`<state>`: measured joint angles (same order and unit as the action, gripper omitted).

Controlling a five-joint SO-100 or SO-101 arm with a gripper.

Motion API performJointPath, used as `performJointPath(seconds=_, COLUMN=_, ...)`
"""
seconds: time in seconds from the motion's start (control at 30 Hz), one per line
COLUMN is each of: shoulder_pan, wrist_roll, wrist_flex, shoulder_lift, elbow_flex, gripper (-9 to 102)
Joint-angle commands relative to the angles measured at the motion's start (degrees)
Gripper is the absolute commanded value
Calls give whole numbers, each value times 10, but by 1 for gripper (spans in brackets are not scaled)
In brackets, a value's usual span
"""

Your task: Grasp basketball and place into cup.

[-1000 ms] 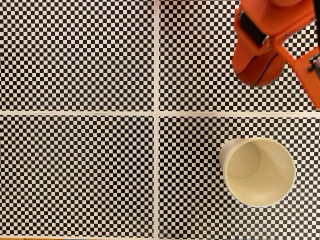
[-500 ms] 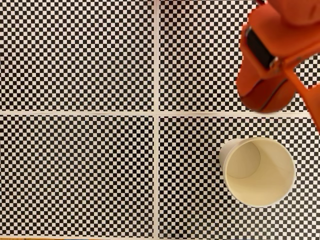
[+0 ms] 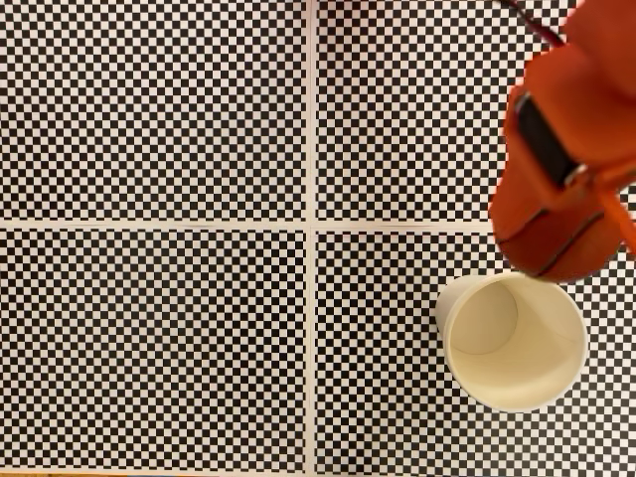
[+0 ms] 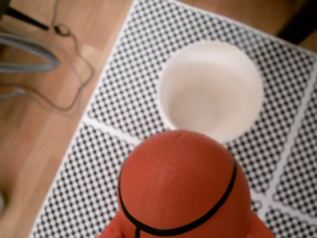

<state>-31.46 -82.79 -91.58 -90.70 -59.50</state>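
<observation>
The basketball [image 4: 178,186], orange-red with thin black seams, sits large in the lower middle of the wrist view. Orange fingers [image 4: 110,231] flank it at the bottom edge. In the fixed view my orange gripper [image 3: 556,214] enters from the upper right, shut on the basketball [image 3: 542,243]. The ball's rounded underside overlaps the upper right rim of the cup [image 3: 537,338]. The cream-white paper cup [image 4: 210,89] stands upright with nothing inside it. In the wrist view it lies just beyond the ball.
A black-and-white checkered mat [image 3: 159,119] with white dividing strips [image 3: 311,298] covers the surface. In the wrist view, a wooden surface [image 4: 29,148] with loose grey cables [image 4: 69,99] lies beside the mat's left edge.
My gripper has carried the basketball down and slightly right in the fixed view, from well above the cup to overlapping its upper rim. The cup has stayed put.
</observation>
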Motion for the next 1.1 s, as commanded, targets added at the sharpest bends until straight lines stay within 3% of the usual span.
performJointPath(seconds=0.0, shoulder_pan=15, wrist_roll=4, wrist_flex=-1, shoulder_lift=11, elbow_flex=61, gripper=19)
performJointPath(seconds=1.07, shoulder_pan=84, wrist_roll=33, wrist_flex=-1, shoulder_lift=259, elbow_flex=349, gripper=19)
